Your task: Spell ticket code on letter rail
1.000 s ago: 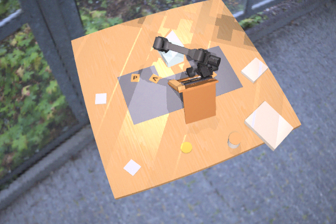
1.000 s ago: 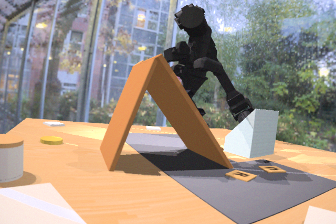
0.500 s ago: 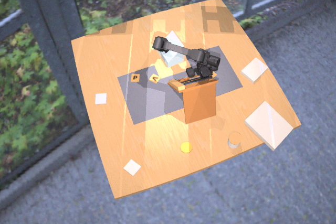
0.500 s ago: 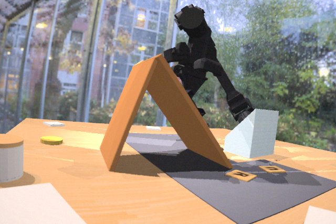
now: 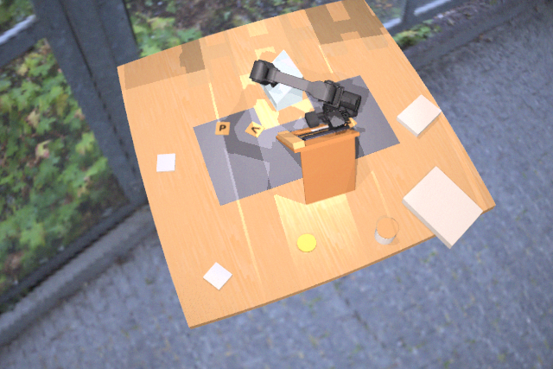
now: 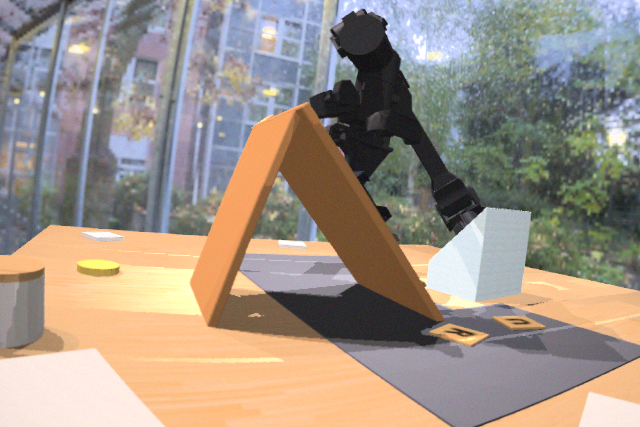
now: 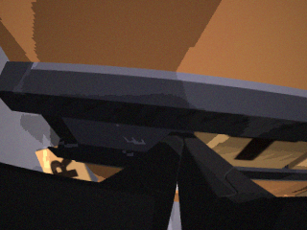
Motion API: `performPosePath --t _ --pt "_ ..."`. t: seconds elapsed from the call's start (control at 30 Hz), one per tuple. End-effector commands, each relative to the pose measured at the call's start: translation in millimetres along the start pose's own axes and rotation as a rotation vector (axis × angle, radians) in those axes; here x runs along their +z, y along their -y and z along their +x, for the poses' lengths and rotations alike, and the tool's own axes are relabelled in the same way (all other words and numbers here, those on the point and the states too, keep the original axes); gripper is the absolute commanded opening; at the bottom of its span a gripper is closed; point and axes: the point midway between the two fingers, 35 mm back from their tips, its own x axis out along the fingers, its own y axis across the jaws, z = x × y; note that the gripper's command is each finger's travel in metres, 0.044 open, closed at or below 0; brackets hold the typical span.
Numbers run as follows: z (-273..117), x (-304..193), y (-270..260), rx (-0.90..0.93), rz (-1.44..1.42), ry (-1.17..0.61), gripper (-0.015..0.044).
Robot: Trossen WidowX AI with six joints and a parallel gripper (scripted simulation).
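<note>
The orange board [image 5: 327,173] [image 6: 330,189] stands as an A-shape; its dark rail [image 5: 325,133] [image 7: 120,79] runs across the face towards the arm. My gripper [image 7: 179,142] is shut and empty, its tips at the rail beside the left edge of a wooden tile [image 7: 218,142]. That tile sits in the rail, its letter mostly hidden. An R tile [image 6: 459,333] [image 7: 64,165] and a U tile [image 6: 518,322] lie on the grey mat [image 5: 241,177] [image 6: 465,386]. A P tile [image 5: 222,128] and a V-like tile [image 5: 255,129] lie there too. I cannot read a ticket.
A pale blue wedge [image 5: 282,98] [image 6: 501,257] stands near the arm's base. A yellow disc [image 5: 306,243] [image 6: 98,267], a grey cylinder [image 5: 384,234] [image 6: 20,308], pale blocks [image 5: 418,116] [image 5: 441,206] and white squares [image 5: 166,162] [image 5: 217,276] are on the counter.
</note>
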Motion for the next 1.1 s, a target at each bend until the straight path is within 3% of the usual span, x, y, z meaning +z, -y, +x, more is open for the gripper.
performPosePath --t 0.0,1.07 --pt "-1.1 0.8 2.7 -0.002 -0.002 0.005 0.0" --pt "-6.0 -4.9 6.4 -0.002 -0.002 0.005 0.0"
